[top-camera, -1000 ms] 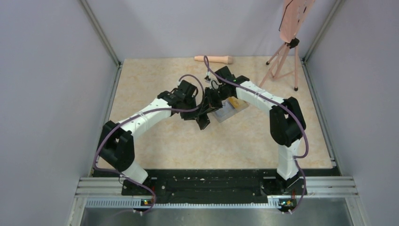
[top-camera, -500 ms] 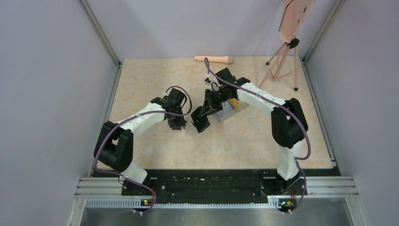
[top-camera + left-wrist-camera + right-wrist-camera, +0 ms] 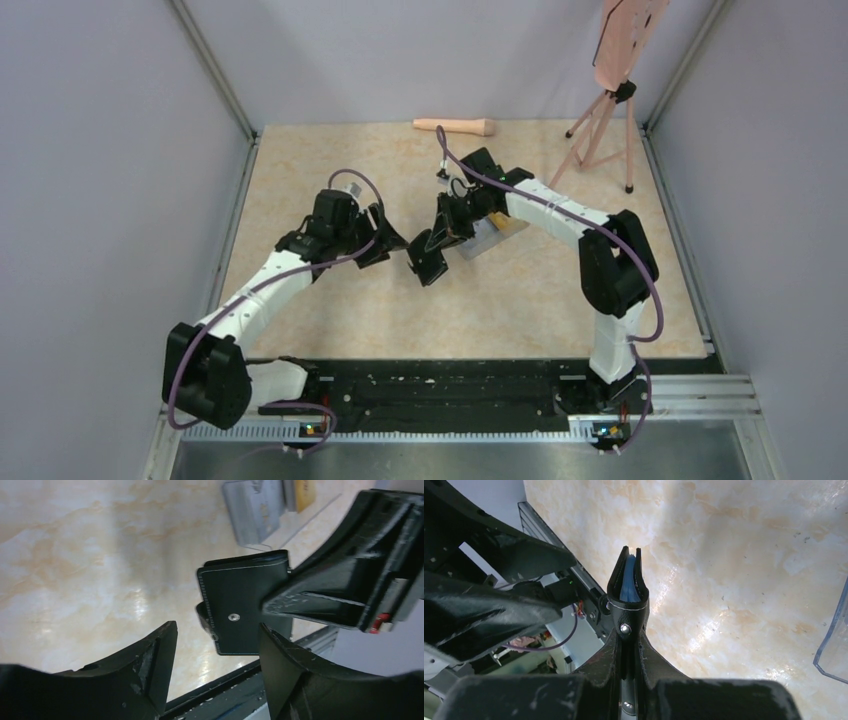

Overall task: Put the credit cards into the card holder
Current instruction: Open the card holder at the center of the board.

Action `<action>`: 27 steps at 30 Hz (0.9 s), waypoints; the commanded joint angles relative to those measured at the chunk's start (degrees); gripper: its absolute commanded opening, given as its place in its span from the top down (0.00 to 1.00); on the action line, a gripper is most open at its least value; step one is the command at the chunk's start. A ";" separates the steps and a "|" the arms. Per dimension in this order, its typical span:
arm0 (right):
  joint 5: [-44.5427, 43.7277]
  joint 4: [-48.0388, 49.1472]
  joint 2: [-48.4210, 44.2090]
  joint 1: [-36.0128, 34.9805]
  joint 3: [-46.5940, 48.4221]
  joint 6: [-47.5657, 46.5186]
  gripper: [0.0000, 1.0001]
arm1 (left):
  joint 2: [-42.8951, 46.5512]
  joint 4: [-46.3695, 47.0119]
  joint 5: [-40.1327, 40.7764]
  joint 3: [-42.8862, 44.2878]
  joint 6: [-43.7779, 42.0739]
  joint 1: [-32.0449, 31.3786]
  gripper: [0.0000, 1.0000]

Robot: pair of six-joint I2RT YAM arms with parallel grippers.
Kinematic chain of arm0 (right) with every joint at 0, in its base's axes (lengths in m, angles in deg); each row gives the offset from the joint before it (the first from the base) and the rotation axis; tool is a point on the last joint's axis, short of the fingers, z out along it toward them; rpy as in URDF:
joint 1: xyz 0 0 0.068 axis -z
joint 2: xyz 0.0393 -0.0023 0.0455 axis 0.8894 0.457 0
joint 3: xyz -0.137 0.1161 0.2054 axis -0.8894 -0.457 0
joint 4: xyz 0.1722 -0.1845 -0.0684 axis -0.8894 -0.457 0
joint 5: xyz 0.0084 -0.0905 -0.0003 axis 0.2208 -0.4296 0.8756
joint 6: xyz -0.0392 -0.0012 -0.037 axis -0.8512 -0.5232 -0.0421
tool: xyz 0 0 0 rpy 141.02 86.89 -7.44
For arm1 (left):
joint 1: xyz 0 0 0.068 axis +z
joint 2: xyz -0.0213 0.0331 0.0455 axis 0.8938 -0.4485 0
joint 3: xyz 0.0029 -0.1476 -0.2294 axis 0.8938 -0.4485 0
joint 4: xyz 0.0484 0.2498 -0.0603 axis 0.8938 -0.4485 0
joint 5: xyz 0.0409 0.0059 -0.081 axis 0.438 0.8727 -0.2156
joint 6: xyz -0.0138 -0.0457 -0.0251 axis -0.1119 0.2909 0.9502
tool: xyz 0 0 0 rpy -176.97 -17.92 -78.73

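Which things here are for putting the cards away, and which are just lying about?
Job: card holder, gripped by the right claw; credit cards, in the clear box.
Lying about: peach-coloured stick at the far edge; tripod with pink board.

Holder (image 3: 235, 605) is black with pale stitching and a silver snap, blue inside (image 3: 629, 582). Desk (image 3: 480, 310) is beige with a cream-orange marble pattern. One grey card (image 3: 256, 510), one yellow-orange card (image 3: 305, 492). Arms (image 3: 560, 208) are white and black, cables (image 3: 250, 290) purple.
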 commanded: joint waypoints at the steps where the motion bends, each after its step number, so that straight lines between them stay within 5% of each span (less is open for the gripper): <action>1: 0.90 1.66 -3.81 0.05 -0.30 0.98 1.00 | -1.44 8.71 -8.93 0.19 1.93 -0.02 0.35; 9: 0.71 2.24 -4.00 0.05 -0.96 1.49 1.00 | -7.54 -1.08 -4.95 4.22 -2.11 -3.37 0.42; 27: 0.76 2.99 -3.97 0.03 -1.03 2.25 1.00 | -8.84 3.60 -5.53 -1.82 1.95 -3.37 0.72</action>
